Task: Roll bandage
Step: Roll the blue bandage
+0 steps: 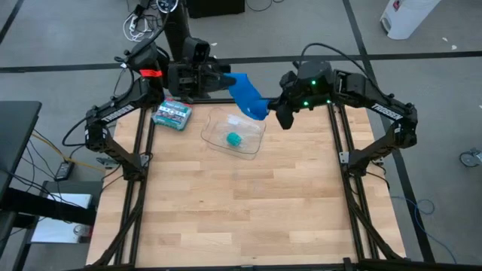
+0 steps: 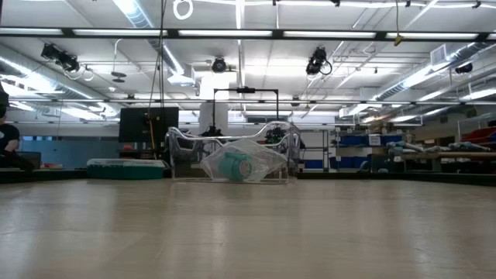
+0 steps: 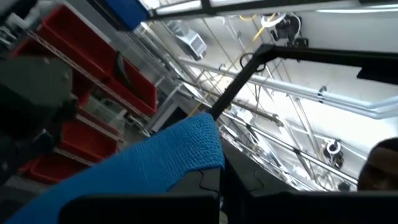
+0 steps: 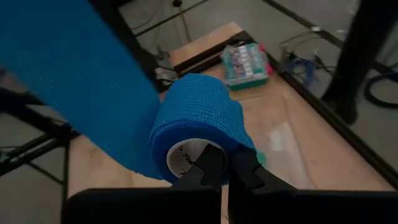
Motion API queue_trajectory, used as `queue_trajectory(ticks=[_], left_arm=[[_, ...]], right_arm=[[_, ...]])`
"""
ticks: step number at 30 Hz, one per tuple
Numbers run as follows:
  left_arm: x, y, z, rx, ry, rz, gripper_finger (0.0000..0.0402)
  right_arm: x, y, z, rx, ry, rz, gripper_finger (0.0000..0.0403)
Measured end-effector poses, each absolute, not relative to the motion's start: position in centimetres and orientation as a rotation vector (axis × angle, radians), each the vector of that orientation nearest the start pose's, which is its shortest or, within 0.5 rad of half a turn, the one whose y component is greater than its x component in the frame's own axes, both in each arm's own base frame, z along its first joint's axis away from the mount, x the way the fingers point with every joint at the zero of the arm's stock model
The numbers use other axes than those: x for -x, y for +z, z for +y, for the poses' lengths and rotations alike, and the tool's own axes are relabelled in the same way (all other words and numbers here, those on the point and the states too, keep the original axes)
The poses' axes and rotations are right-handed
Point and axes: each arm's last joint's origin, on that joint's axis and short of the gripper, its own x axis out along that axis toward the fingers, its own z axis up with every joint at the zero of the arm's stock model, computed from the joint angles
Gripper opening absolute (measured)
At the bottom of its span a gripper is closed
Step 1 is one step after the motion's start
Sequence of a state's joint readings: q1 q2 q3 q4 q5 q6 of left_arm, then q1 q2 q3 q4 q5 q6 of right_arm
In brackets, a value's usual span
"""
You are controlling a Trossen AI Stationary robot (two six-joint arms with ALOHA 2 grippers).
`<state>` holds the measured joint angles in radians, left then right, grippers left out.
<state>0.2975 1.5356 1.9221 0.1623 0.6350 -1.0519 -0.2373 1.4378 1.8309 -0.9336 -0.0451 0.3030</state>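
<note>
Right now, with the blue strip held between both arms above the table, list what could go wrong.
1. The right gripper pinches only the rim of the bright blue fabric bandage roll; it may slip off.
2. The left gripper holds the free end of the bandage strip; a pull could tug it loose and unroll it.
3. If dropped, the roll could land on the clear plastic bin with the small teal roll, or near the green-and-white printed box.
</note>
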Motion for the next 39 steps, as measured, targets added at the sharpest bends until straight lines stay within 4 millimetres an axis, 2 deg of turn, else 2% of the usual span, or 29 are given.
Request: queue_trajectory(ticks=[11, 15, 22, 39], left_arm=[[-29.8, 55.4, 8.4, 0.818, -0.424, -0.302, 0.0008], [-29.7, 55.0, 9.5, 0.836, -0.359, -0.293, 0.0008], [-29.1, 54.7, 11.7, 0.848, -0.247, -0.313, 0.0008], [-27.9, 54.2, 15.0, 0.798, -0.11, -0.317, 0.0008]], right_arm=[[-29.0, 46.0, -4.1, -0.391, -0.086, 0.49, 0.0], [-29.3, 45.8, -3.1, -0.382, -0.022, 0.505, 0.0], [-29.4, 45.9, -1.8, -0.341, 0.061, 0.51, 0.0], [-29.5, 45.9, -0.4, -0.28, 0.158, 0.513, 0.0]])
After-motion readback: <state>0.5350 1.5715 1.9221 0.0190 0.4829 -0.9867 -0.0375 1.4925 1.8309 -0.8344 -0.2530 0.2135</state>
